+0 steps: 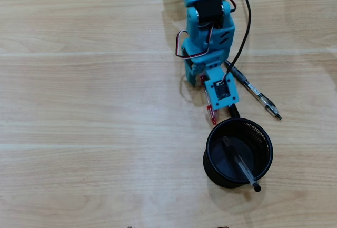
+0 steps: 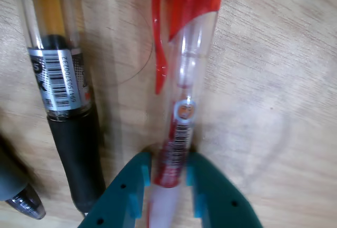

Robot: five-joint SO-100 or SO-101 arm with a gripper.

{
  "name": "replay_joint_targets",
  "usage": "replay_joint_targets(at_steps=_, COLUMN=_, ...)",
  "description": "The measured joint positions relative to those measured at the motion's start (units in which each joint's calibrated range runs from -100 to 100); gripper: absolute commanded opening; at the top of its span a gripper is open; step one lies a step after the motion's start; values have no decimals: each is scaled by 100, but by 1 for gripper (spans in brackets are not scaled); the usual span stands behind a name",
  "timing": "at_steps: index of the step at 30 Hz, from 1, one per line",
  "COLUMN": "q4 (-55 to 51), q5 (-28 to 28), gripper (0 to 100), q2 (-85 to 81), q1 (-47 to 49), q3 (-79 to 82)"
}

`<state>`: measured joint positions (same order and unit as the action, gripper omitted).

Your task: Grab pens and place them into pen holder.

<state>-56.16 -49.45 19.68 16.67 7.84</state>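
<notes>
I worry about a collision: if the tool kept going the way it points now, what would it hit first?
Probably the table top: the tool, its fingers on either side of the red pen, points almost straight down, just above the table.

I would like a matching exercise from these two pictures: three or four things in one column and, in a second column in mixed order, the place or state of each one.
Things:
1. red pen
2. clear-barrelled pen
3. black pen with a barcode label
4. pen holder

Places or states:
A. lies flat on the table, to the right of the arm in the overhead view
B. stands below the arm in the overhead view
C. held between the two fingers of the claw
D. leans inside the mesh cup, its tip over the rim

Pairs: 1-C, 2-D, 3-A, 4-B
</notes>
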Motion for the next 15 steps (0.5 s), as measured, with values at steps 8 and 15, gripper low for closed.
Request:
replay_joint_targets(at_steps=8, q4=-95, q5=-10, gripper=2, q2=-186, q1=-371, q3=9)
replay_joint_targets(at_steps=15, q4=-52, q5=-10, gripper=2, q2=-1921, q1=-1030, q3=0)
